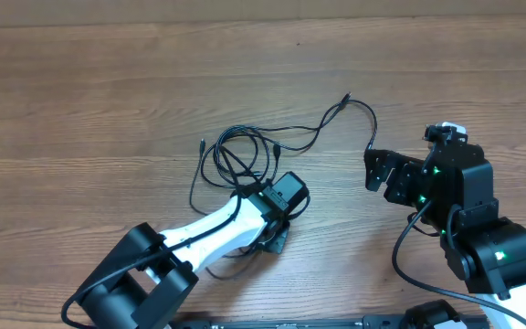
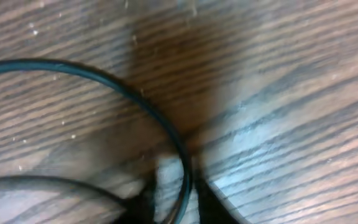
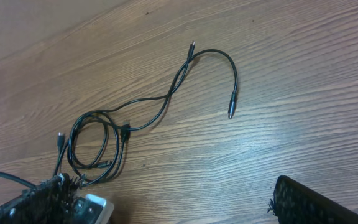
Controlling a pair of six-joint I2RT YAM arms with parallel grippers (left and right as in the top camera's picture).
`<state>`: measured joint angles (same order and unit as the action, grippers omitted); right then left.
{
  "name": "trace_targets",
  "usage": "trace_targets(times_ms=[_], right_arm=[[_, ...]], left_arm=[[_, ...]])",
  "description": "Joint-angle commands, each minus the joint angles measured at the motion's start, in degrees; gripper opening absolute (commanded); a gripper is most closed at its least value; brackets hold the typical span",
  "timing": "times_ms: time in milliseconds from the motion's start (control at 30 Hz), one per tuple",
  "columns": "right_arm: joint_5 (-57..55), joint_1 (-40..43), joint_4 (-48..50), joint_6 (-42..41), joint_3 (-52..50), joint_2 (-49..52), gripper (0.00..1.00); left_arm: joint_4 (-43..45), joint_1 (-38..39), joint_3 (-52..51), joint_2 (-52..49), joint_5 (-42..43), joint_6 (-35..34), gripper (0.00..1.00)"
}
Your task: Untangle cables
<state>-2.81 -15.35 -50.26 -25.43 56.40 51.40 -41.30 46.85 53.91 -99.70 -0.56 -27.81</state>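
The thin black cables (image 1: 236, 157) lie in tangled loops at the table's middle. One strand runs right to a bend (image 1: 350, 99) and ends in a plug (image 1: 370, 146). My left gripper (image 1: 263, 192) is pressed down at the tangle's lower edge. In the left wrist view its fingers (image 2: 178, 205) sit close together around one cable strand (image 2: 135, 93). My right gripper (image 1: 382, 174) is open and empty, just below the free plug. The right wrist view shows the loops (image 3: 95, 149), the plug (image 3: 231, 114) and two fingers (image 3: 309, 202).
The wooden table (image 1: 108, 91) bears nothing else. The left arm's white link (image 1: 217, 228) slants from the bottom left to the tangle, and its head shows in the right wrist view (image 3: 48, 199). The right arm's base (image 1: 496, 251) fills the lower right corner.
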Motion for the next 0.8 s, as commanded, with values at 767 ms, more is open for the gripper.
trace_targets(times_ms=[767], right_arm=[[0.15,0.26,-2.60,0.13,0.57,9.55,1.00]], left_arm=[[-33.59,-35.82,36.37,13.49,-18.82,0.24,0.04]])
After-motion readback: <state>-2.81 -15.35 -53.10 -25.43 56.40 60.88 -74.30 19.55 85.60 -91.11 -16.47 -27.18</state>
